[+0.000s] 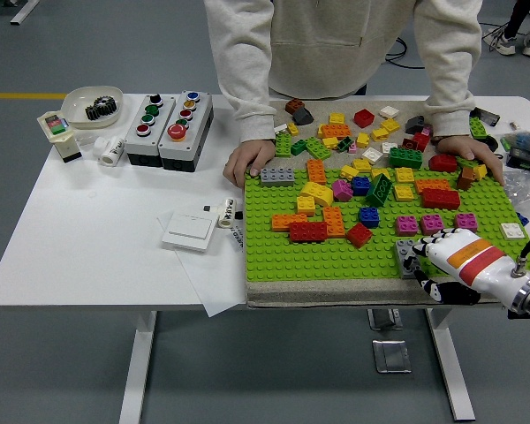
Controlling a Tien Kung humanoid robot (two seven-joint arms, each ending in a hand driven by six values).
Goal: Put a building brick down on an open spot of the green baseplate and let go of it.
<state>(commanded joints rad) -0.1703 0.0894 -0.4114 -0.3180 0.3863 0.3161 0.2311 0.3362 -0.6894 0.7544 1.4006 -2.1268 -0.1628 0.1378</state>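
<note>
Head view: right hand (443, 258) on grey brick (406, 257).

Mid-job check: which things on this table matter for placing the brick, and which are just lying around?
For the job:
- right hand, holding the grey building brick
- green studded baseplate

Lying about:
- two grey push-button boxes
- white wall switch
- white bowl with a black gear
- loose coloured bricks beyond the plate
- person's hands resting at the baseplate's far edge
</note>
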